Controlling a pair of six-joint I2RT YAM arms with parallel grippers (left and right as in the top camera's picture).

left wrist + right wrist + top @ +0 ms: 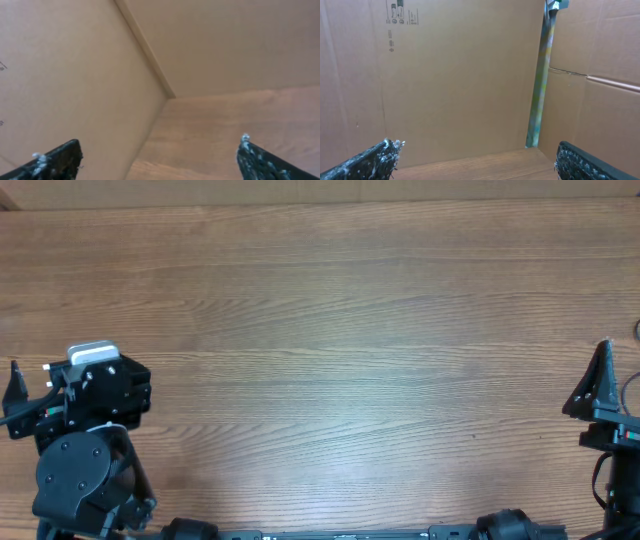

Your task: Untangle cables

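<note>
Cables show only in the overhead view; they are at its left and right edges. In the left wrist view my left gripper (160, 162) stands open, its two black fingertips (57, 160) far apart with only bare wood and a cardboard wall between them. My right gripper (480, 162) is open too, nothing between its fingertips (587, 162). From overhead, the left arm (85, 435) sits at the table's near left corner and one right finger (600, 380) pokes in at the right edge.
The wooden table (330, 330) fills the overhead view. Brown cardboard walls (75, 75) stand close in front of the left gripper and meet in a corner (540, 75) ahead of the right one.
</note>
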